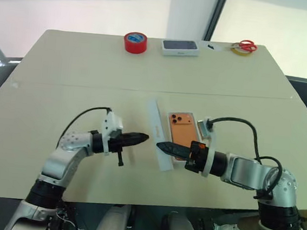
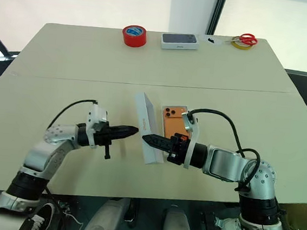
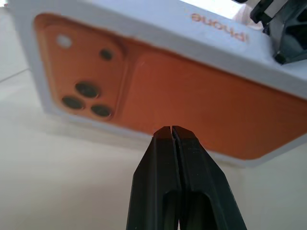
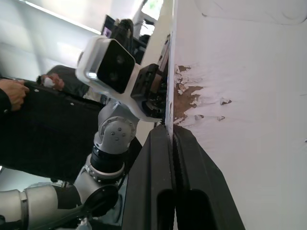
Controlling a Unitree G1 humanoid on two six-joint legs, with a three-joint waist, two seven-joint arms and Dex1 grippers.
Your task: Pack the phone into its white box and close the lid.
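Observation:
The lid stands on one long side in the middle of the table. Its printed orange face is turned toward my left gripper. My left gripper is shut and empty, its tip close to that face near the lower rim. From the other side my right gripper is shut, its tip at the rim of the lid's white inside. The phone lies flat, back up, just right of the lid. A thin white rim, apparently the white box, runs around it. My right arm hides the phone's near end.
Along the table's far edge are a red tape roll, a white box with a dark phone picture, red-handled scissors and a yellow tape roll. A person's hand shows beyond the table.

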